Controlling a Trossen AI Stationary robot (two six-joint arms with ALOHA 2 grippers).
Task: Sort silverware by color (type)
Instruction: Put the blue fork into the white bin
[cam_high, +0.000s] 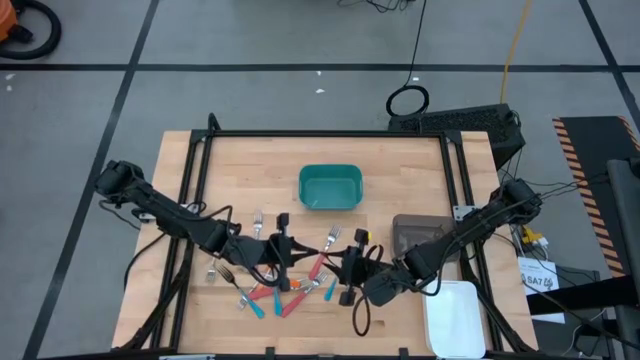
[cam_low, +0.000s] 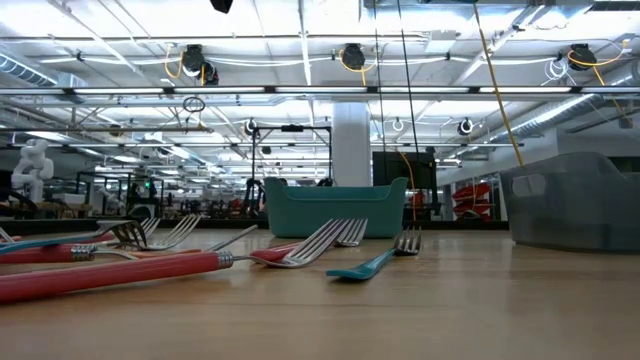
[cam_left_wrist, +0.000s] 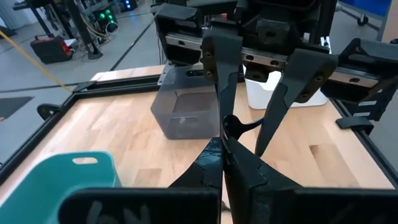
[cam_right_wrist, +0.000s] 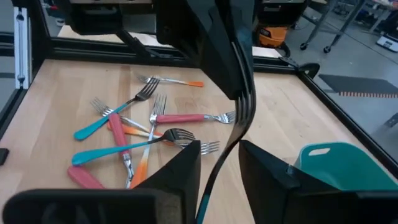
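Note:
Both grippers meet above the middle of the table, facing each other. My left gripper (cam_high: 288, 252) is shut on a fork with a teal handle (cam_right_wrist: 239, 121). My right gripper (cam_right_wrist: 219, 149) is open, and its fingers stand on either side of the fork's handle (cam_right_wrist: 202, 208) with a gap on each side. More forks with red, orange and teal handles (cam_right_wrist: 134, 140) lie crossed in a loose pile on the wood below. In the low view these forks (cam_low: 290, 255) lie flat on the table and only small dark parts of the grippers show at the top edge. My left gripper pinches the fork's tine end (cam_right_wrist: 244, 93) between its two shut fingers (cam_right_wrist: 217, 56). The fingers come nearly level from the table's left side. The fork is lifted clear of the table, its handle reaching out toward my right gripper.
A teal bin (cam_high: 330, 187) stands at the middle far side. At the right stand a grey bin (cam_high: 420, 235) and, nearer, a white bin (cam_high: 455, 315). A black frame (cam_high: 325, 134) borders the table top.

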